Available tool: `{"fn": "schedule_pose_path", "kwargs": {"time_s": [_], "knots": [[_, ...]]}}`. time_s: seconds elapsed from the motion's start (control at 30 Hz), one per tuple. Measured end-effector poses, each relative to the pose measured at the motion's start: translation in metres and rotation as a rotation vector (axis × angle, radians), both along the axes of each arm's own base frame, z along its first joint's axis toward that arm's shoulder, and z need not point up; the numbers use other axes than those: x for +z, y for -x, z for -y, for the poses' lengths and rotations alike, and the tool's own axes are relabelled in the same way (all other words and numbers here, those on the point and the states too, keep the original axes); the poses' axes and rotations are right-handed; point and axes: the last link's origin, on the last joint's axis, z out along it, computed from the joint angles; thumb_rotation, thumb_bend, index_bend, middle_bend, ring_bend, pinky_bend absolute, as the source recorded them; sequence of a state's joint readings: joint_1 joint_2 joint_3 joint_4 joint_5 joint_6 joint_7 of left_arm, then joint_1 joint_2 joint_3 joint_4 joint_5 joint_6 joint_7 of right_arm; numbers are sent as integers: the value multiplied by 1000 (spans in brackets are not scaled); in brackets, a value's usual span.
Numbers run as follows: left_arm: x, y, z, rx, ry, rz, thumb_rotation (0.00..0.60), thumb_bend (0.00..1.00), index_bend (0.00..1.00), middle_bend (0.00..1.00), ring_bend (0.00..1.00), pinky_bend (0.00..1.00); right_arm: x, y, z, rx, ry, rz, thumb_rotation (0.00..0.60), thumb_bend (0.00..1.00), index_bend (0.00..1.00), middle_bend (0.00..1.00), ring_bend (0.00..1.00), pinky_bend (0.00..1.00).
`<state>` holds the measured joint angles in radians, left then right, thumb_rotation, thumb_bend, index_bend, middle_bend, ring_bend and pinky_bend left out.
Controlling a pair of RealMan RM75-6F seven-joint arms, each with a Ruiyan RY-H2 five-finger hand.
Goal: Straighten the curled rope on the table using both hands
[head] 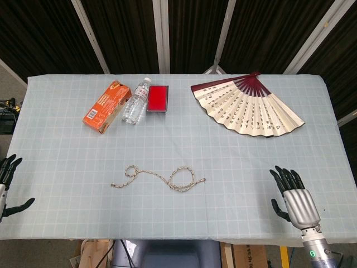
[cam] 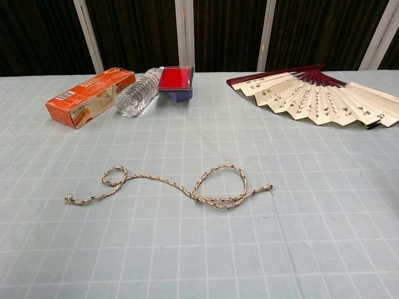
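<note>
A thin braided rope lies curled on the checked tablecloth near the front centre, with a small loop at its left part and a larger loop at its right part. My left hand shows at the far left edge of the head view, fingers apart, holding nothing, well left of the rope. At the front right, my right hand rests over the table with fingers spread and empty, far right of the rope's end. Neither hand appears in the chest view.
At the back left lie an orange box, a clear water bottle on its side and a red tin. An open paper fan is spread at the back right.
</note>
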<state>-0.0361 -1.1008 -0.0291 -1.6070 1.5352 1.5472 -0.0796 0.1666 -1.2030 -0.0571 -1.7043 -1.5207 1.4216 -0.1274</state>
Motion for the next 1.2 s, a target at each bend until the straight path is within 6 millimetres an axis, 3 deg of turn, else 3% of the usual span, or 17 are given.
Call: {"fn": "schedule_pose_path", "kwargs": {"time_s": [0.3, 0.57, 0.87, 1.2], "knots": [[3, 0, 1, -1, -9, 4, 600, 70, 74, 0, 0, 0, 0, -7, 1, 28, 3, 38, 600, 468, 0, 0, 0, 0], [5, 2, 1, 5, -23, 18, 600, 70, 73, 0, 0, 0, -9, -29, 19, 66, -7, 108, 600, 468, 5, 24, 0, 0], [4, 1, 0, 3, -22, 19, 600, 70, 73, 0, 0, 0, -42, -77, 54, 123, -125, 196, 600, 468, 114, 76, 0, 0], [8, 2, 0, 9, -28, 33, 600, 70, 73, 0, 0, 0, -99, -135, 85, 202, -291, 219, 600, 468, 280, 141, 25, 0]]}}
